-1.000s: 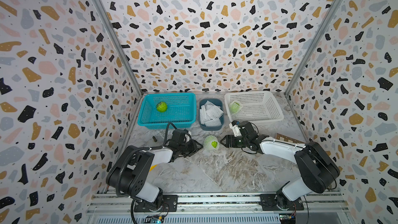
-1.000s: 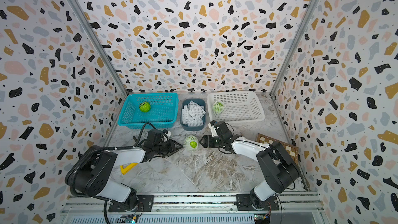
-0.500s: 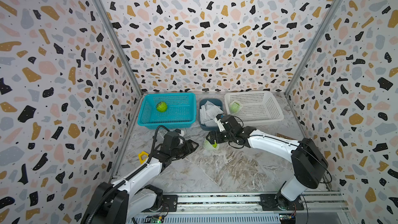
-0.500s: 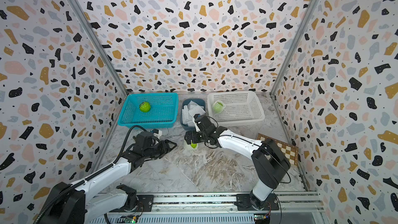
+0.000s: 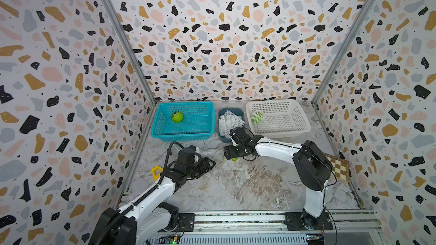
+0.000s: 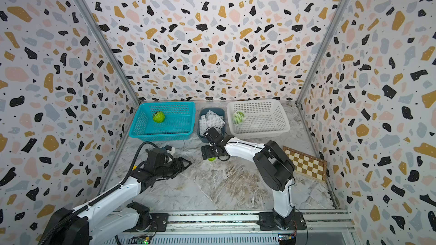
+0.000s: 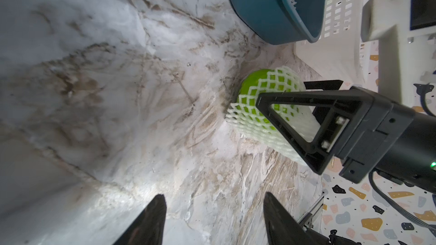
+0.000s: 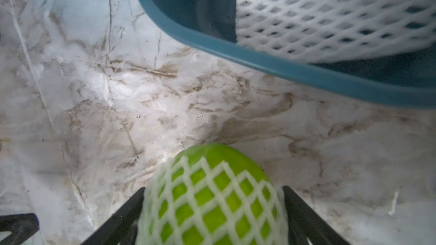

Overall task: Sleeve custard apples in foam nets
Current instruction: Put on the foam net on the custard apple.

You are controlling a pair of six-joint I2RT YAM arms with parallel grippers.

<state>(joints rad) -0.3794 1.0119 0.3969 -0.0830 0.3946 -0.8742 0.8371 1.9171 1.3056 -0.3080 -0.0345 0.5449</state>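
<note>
Right pincer point(image 8: 213, 189) newly astride round, foam-meshed custard apple point(image 8: 212, 159)

Both top views: high up at the front, over the rail point(image 5: 236, 219), angled down toward the back wall point(image 5: 224, 31); far off, whole table point(image 6: 236, 192) in shot. Left wrist view: low, close, looking past the left gripper point(image 7: 213, 199) across the table at the netted custard apple point(image 7: 266, 90). Right wrist view: right on top of that same custard apple, blurred, blue tub point(image 8: 283, 65) behind; both wrist views share those.

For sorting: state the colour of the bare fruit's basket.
Turquoise; the basket shows best in a top view.
</note>
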